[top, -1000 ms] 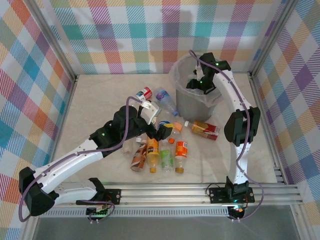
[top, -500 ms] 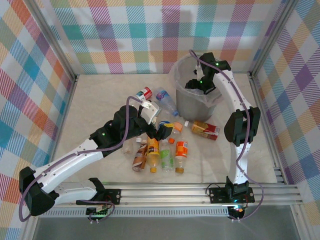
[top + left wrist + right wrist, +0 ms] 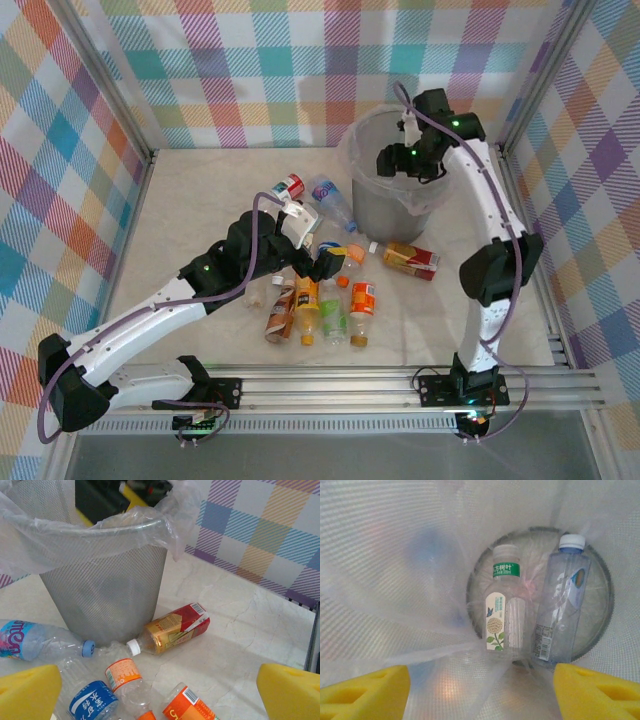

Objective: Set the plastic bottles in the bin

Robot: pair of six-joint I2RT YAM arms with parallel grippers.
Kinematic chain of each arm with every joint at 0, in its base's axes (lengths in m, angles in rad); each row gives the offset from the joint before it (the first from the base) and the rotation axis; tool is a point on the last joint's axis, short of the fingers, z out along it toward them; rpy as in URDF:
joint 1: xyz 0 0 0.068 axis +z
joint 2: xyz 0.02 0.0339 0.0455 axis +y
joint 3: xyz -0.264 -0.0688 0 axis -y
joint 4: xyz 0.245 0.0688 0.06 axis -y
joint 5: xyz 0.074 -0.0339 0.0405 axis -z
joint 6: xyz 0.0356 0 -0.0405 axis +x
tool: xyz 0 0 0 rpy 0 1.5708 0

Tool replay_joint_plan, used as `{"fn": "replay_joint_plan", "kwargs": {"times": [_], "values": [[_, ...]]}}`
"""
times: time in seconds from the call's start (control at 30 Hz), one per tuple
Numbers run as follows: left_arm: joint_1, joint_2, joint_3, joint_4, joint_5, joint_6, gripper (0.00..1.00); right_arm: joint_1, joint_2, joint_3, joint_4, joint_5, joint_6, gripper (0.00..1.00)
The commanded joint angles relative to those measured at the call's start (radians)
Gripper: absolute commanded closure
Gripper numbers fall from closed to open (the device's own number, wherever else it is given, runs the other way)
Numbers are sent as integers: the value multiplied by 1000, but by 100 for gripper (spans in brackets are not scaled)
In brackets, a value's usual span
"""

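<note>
1. Looking down from the top camera, we see the bin (image 3: 372, 210), a grey mesh wastebasket lined with a clear bag, standing toward 1 o'clock on the table (image 3: 200, 200).
2. We find the right gripper (image 3: 393, 160) hanging over the bin's mouth. In the right wrist view its yellow pads (image 3: 365, 690) sit at the two lower corners, well apart with nothing between them, so we read these jaws as open and empty.
3. On the bin's floor, in that same view, two plastic bottles lie side by side: a green-labelled bottle (image 3: 504, 610) and, at its 3 o'clock, a bluish bottle (image 3: 562, 610).
4. We place the left gripper (image 3: 318, 252) above the loose bottles on the table, at about 7 o'clock from the bin. In the left wrist view its yellow fingertips (image 3: 27, 692) stand widely parted over the bottles and grip nothing: these jaws are open too.
5. At 9 o'clock from the bin lie a red-labelled bottle (image 3: 288, 186) and a blue-labelled bottle (image 3: 330, 198); the blue one reaches close to the bin's base.
6. At 6 o'clock from the bin lies a brown bottle (image 3: 410, 258) with a red label. The left wrist view shows it on its side near the mesh wall; we cannot tell whether it touches.
7. At 6 o'clock from the left gripper, a row of bottles (image 3: 306, 305) lies side by side, with an orange-labelled bottle (image 3: 362, 300) at its 3 o'clock end.
</note>
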Motion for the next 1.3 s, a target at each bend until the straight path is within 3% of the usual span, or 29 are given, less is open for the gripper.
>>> {"fn": "replay_joint_plan", "kwargs": {"times": [0.0, 0.43, 0.6, 0.9, 1.27], "values": [[2, -19, 35, 2, 8, -1, 0, -7, -108, -43, 25, -23, 15, 25], [1, -34, 98, -111, 103, 82, 0, 25, -455, -349, 125, -12, 10, 28], [2, -13, 174, -326, 195, 116, 0, 86, -583, -483, 132, 13, 47, 28], [2, -45, 141, -507, 199, 141, 0, 250, -795, -779, 193, 113, 235, 28], [1, -117, -39, -366, 186, 96, 0, 403, -908, -1101, 339, 161, 435, 27]]}}
